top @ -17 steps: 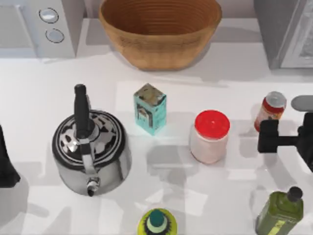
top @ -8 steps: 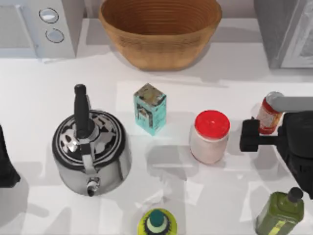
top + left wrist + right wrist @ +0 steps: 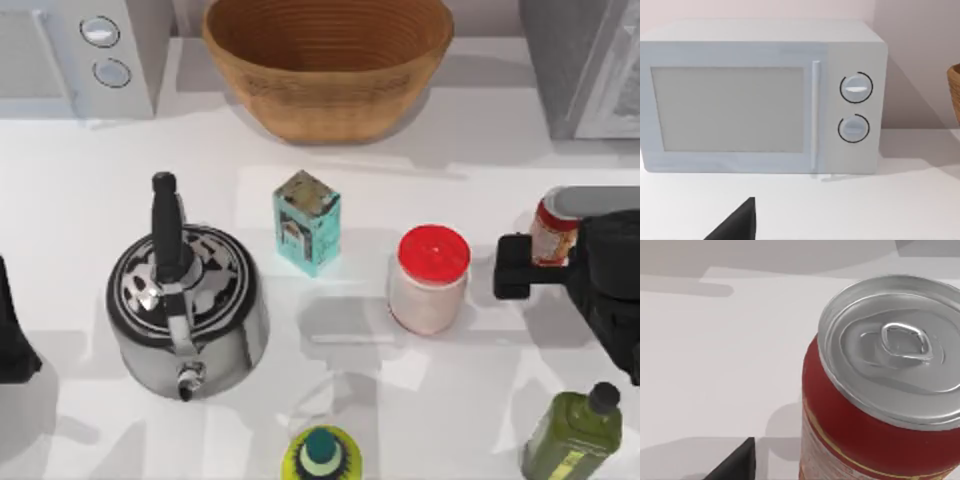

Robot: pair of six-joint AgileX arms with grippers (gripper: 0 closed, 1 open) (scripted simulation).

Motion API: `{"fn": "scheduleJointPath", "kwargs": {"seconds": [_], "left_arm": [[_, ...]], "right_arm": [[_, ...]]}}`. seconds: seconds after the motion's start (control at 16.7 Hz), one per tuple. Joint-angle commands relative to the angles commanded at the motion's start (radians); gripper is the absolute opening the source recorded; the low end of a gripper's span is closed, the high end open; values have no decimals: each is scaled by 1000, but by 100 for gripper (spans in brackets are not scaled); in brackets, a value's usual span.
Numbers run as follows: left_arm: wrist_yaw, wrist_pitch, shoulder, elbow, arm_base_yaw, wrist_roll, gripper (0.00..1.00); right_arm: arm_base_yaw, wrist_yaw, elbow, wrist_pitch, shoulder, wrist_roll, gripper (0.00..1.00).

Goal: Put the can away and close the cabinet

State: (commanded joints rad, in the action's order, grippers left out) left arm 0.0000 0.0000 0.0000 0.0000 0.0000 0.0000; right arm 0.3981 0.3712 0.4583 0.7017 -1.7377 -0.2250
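Observation:
The can [image 3: 552, 236], red with a silver top and a pale label, stands upright at the table's right side. My right gripper [image 3: 533, 233] is open and straddles it, its grey finger [image 3: 590, 201] behind the can and its black finger [image 3: 516, 266] in front. The right wrist view looks down on the can [image 3: 880, 390] from close up, with one black fingertip [image 3: 737, 464] beside it. The grey cabinet [image 3: 575, 70] stands at the back right corner. My left gripper [image 3: 12, 335] is parked at the left edge, open, and its fingertip [image 3: 737, 224] faces the microwave [image 3: 760, 97].
A whitish jar with a red lid [image 3: 430, 278] stands just left of the can. A teal box [image 3: 306, 220], a kettle [image 3: 187, 300], a wicker basket [image 3: 328, 60] and the microwave [image 3: 80, 50] lie further left. An olive oil bottle [image 3: 575, 432] and a green bottle [image 3: 320, 455] stand at the front.
My right gripper has moved left and slightly back, so its fingers now sit on either side of the can. The can and the left arm have not moved.

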Motion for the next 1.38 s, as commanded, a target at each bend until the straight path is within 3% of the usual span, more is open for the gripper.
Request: {"fn": "scheduleJointPath", "kwargs": {"seconds": [0.3,0.6,1.38], "left_arm": [[0,0,0,0,0,0,100],[0,0,0,0,0,0,100],[0,0,0,0,0,0,100]], "right_arm": [[-21,-14,104,116,-185,11,100],[-20,-17,115,131,-201,14,100],[-20,-17,115,131,-201,14,2]]}}
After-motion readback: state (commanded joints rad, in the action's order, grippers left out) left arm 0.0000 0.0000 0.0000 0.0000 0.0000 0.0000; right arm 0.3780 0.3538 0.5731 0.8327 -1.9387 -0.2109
